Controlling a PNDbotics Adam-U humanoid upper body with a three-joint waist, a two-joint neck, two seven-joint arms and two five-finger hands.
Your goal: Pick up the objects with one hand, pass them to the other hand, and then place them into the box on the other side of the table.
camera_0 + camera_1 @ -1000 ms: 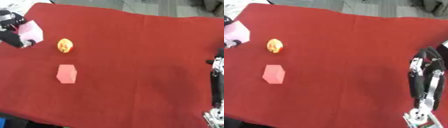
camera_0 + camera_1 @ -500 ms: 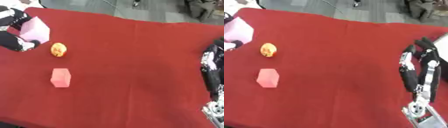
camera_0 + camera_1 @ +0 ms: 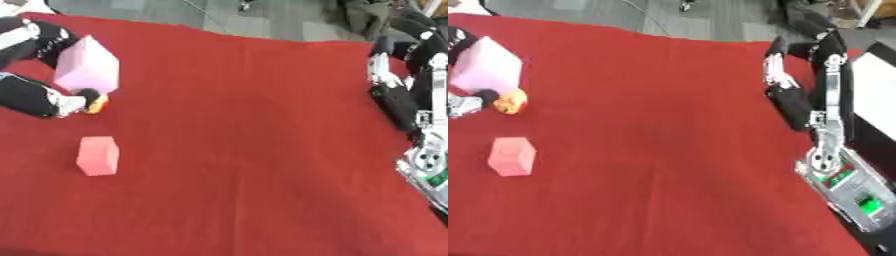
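Observation:
My left hand (image 3: pixel 33 95) is at the far left of the red table (image 3: pixel 254 130), shut on a pale pink block (image 3: pixel 86 66) held between fingers above and thumb below. A small orange-yellow thing (image 3: pixel 509 102) lies right by the thumb, partly hidden by it. A salmon-pink block (image 3: pixel 97 156) rests on the cloth below, apart from the hand. My right hand (image 3: pixel 791 97) stands at the right side, fingers bent, holding nothing.
A white box (image 3: pixel 875 87) with a dark rim shows at the right edge, behind my right arm. Grey floor lies beyond the table's far edge. The right forearm's silver wrist part (image 3: pixel 846 182) reaches into the lower right corner.
The camera has shifted. My left hand with the pale pink block has moved right, up to the orange thing. My right hand has come further up and into the picture.

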